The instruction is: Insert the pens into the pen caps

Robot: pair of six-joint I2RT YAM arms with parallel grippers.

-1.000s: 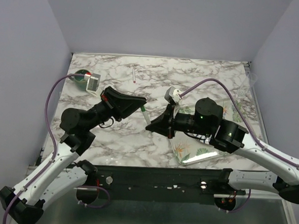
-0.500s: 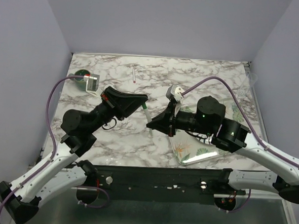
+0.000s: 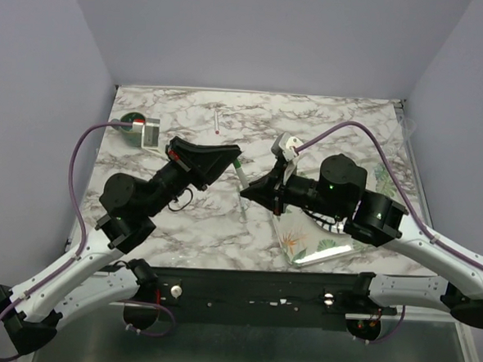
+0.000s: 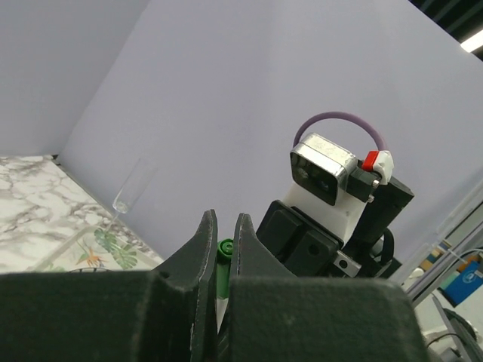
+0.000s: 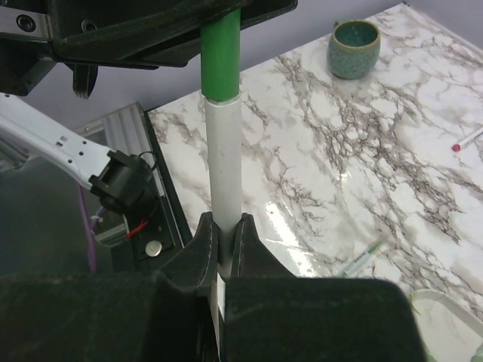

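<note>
A: Where's the pen (image 5: 224, 162)?
B: In the air over the middle of the table (image 3: 327, 121); the right gripper (image 5: 223, 226) is clamped on its white barrel.
A: And the cap (image 5: 221, 56)?
B: Green, seated on the pen's end; the left gripper (image 4: 223, 226) is closed on it; a second pen (image 3: 217, 120) lies far back; a mug (image 5: 355, 47) stands far left.
</note>
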